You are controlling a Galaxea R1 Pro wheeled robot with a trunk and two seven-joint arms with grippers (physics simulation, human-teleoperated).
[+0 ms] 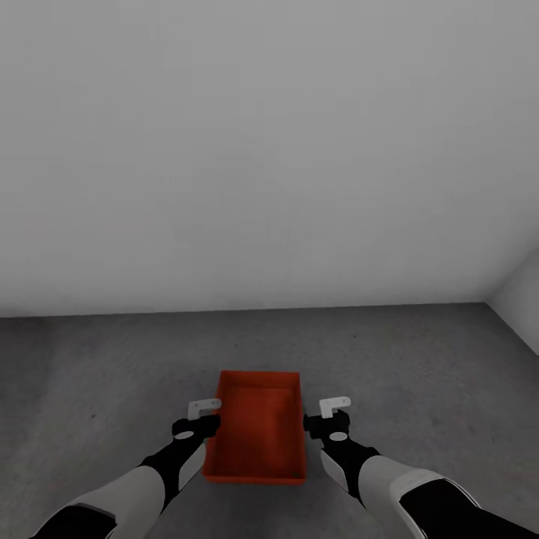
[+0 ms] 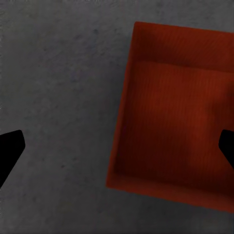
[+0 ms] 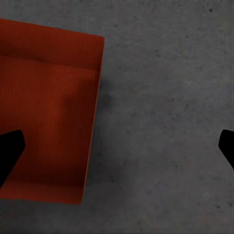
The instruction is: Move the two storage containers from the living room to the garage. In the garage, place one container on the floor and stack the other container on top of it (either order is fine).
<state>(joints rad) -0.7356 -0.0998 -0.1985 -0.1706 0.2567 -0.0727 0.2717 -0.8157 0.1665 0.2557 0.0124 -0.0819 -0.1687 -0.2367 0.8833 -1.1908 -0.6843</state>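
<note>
One orange-red storage container (image 1: pixel 257 434) noted upright and empty on the dark grey concrete floor (image 1: pixel 419 374) of the garage, short of the pale grey wall (image 1: pixel 269 150). Left gripper (image 1: pixel 203 408) positioned just beside the container's left wall, jaws spread wide, nothing held. Right gripper (image 1: pixel 335 406) just beside its right wall, likewise spread wide and empty.

- Head view: high, facing forward and down toward grey wall (image 1: pixel 269 150).
- Both wrist views: close, straight down on floor (image 2: pixel 58 73).
- Shared: orange-red container (image 1: pixel 258 434).
</note>
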